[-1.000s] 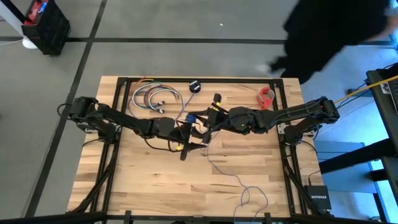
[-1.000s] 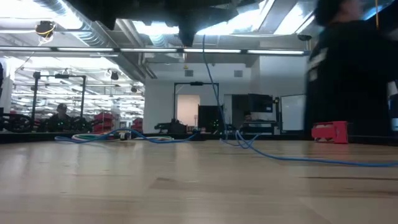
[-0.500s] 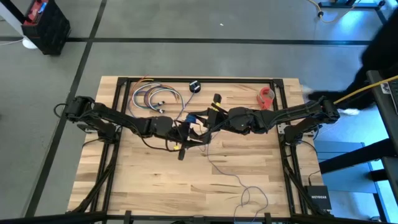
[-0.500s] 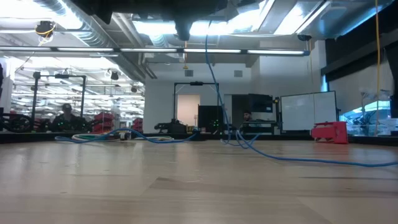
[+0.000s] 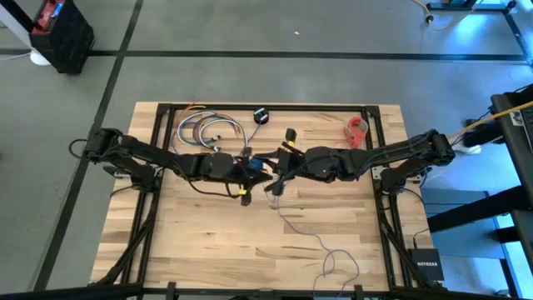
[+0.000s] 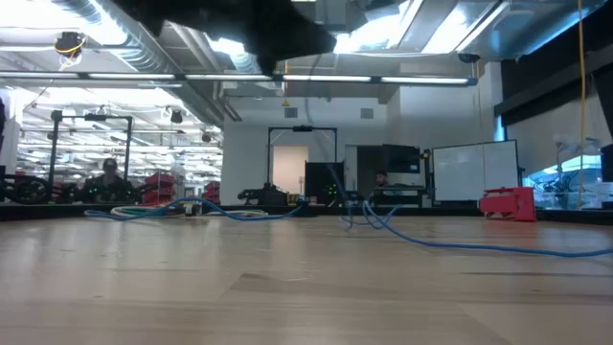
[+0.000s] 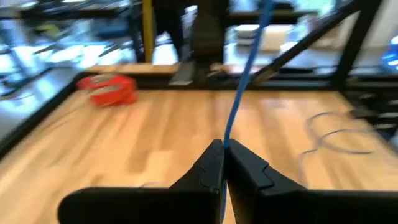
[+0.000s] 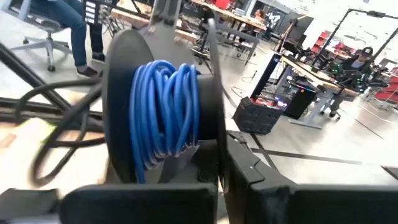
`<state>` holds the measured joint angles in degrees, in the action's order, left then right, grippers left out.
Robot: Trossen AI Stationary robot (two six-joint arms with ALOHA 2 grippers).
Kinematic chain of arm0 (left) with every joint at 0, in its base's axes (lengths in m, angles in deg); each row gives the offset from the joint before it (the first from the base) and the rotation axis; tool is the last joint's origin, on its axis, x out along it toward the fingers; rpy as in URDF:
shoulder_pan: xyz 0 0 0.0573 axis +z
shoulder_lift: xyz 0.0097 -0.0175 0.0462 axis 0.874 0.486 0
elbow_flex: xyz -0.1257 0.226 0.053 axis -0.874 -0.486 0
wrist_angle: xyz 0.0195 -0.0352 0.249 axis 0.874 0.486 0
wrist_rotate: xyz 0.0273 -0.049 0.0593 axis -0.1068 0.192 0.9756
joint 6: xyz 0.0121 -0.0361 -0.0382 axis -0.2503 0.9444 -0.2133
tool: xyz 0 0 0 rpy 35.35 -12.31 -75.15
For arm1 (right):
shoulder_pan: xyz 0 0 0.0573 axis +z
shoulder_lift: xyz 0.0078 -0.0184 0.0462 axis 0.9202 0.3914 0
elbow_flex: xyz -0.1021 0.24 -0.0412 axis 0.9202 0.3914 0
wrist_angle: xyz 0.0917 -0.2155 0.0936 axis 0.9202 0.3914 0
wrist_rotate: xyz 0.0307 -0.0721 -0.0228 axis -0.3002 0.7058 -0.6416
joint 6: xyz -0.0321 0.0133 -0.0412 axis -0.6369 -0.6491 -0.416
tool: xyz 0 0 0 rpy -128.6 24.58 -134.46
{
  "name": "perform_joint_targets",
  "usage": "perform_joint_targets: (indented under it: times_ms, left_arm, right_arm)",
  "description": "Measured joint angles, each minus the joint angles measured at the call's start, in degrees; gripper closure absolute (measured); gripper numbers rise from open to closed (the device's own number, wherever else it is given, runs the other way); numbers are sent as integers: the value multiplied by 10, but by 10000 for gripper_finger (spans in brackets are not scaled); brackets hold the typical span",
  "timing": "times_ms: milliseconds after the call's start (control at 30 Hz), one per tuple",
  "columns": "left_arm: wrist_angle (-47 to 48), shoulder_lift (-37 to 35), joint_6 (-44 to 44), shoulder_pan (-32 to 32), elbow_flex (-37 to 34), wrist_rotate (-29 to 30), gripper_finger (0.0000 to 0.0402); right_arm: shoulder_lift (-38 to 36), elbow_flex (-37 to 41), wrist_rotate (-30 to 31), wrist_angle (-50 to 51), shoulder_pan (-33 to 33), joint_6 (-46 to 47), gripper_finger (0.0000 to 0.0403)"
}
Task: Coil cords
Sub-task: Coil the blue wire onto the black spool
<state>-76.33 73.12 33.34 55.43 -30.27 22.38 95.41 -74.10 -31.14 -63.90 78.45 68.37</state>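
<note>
The cord is blue, thin and long. Part of it is wound on a black spool point(image 8: 165, 106), which shows above mid-table point(image 5: 256, 163) in the high view. My right gripper point(image 8: 221, 180), coming from the table's right point(image 5: 279, 171), is shut on the spool. My left gripper point(image 7: 224, 152), coming from the left and lower down point(image 5: 266, 179), is shut on the cord point(image 7: 239, 93) below the spool. The loose remainder of the cord point(image 5: 312, 237) trails over the table toward the near edge, where it lies in loops point(image 5: 337, 265). My left gripper pinches one strand of the cord point(image 7: 229, 138) between its two fingertips, roughly level from the table's left. From the fingers the cord runs straight and taut, upward. My right gripper has one flange of the spool point(image 8: 214, 140) between its shut fingers, coming level from the table's right. The spool hangs clear of the table, its wound cord beside the fingers.
A bundle of multicoloured cables point(image 5: 208, 129) lies at the far left, a small black round thing point(image 5: 261, 116) at the far edge and a red object point(image 5: 357, 129) at the far right. Dark frame rails point(image 5: 154, 208) run along the table's sides.
My left gripper has gone a little toward the spool and the far edge, tipped up toward level, and shut on the cord. The hanging stretch of cord has shifted in the low view. A person beyond the far right corner has left the picture.
</note>
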Motion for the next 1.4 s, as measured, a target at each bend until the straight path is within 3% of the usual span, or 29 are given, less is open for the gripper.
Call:
perform_joint_targets:
  times_ms: [133, 533, 833, 1167, 1400]
  left_arm:
    - [85, -46, -4, -2, 0, 64, 399]
    - [268, -131, 19, -29, 0, 144, 394]
    - [276, -142, 31, -37, -2, 150, 395]
    - [256, -142, 48, -41, -2, 148, 392]
    - [204, -142, 61, -53, -2, 149, 391]
  right_arm:
    - [-2, 0, 35, 16, 25, -9, 398]
    - [-2, 0, 116, 180, 73, 66, 398]
    - [11, 41, 120, 228, 71, 137, 398]
    - [14, 109, 175, 221, 47, 208, 398]
    - [40, 141, 180, 171, 6, 234, 398]
